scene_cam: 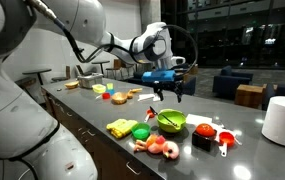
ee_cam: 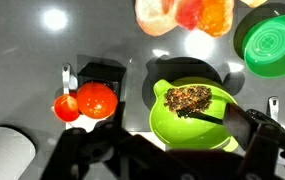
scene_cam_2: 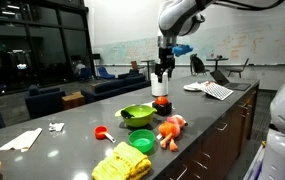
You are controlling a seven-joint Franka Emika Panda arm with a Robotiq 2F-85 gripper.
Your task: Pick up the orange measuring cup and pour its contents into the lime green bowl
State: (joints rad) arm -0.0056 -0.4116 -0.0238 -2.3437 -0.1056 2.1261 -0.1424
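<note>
Gripper hangs above counter, jaws spread wide, holding nothing. Lime green bowl sits below it, slightly off to one side; wrist view shows brown crumbs inside. Orange measuring cup rests on counter, lower than fingertips, on bowl's far side from gripper, near bowl, untouched. Tomato and redder long-handled cup lie below on opposite side.
</note>
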